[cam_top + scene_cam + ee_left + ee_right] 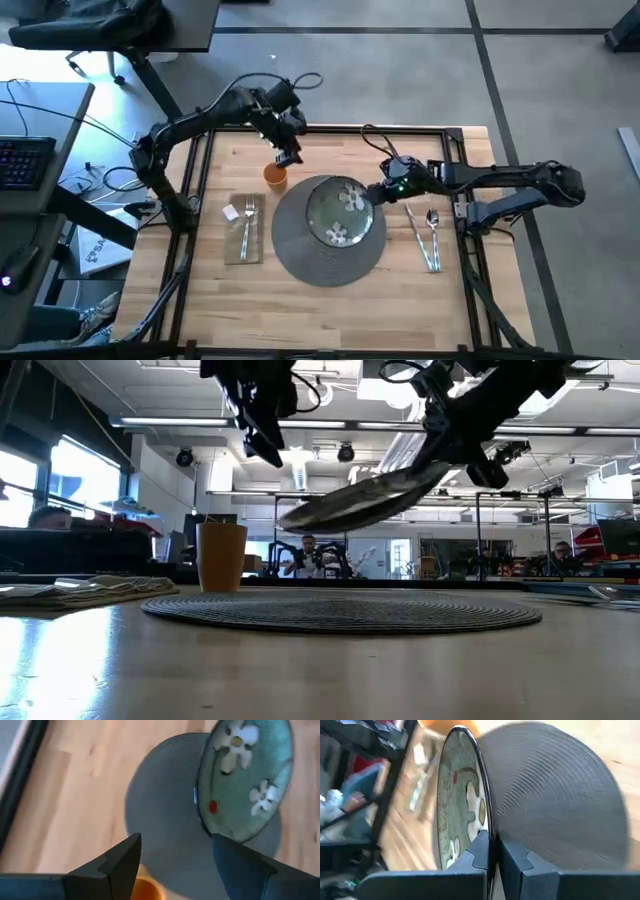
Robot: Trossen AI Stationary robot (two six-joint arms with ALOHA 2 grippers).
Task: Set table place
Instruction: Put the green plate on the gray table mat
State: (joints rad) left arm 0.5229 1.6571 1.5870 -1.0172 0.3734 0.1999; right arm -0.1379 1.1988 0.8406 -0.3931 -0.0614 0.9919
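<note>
We see the right gripper point(374, 193) clamped on the rim of the green plate point(338, 210), holding it tilted in the air above the round woven placemat point(312, 262) at the middle of the worktop point(320, 310). The low view shows the plate clear of the mat, its far edge dipping lower than the gripped edge. The right jaws are closed tight on the plate's rim, one on each face.

The left gripper point(288, 152) hovers over the orange cup point(275, 177), which stands just beside the placemat's far left edge; its jaws stand wide apart and hold nothing.

To the left of the placemat lies the napkin point(243, 232) with the fork point(248, 222) on it; to the right lie the knife point(417, 230) and spoon point(432, 228).

We judge the step in hand to be seating the plate (the last piece not yet down, by the look of it). The next move calls for levelling the plate, lowering it to the centre of the placemat and opening the right jaws without dragging the mat.
</note>
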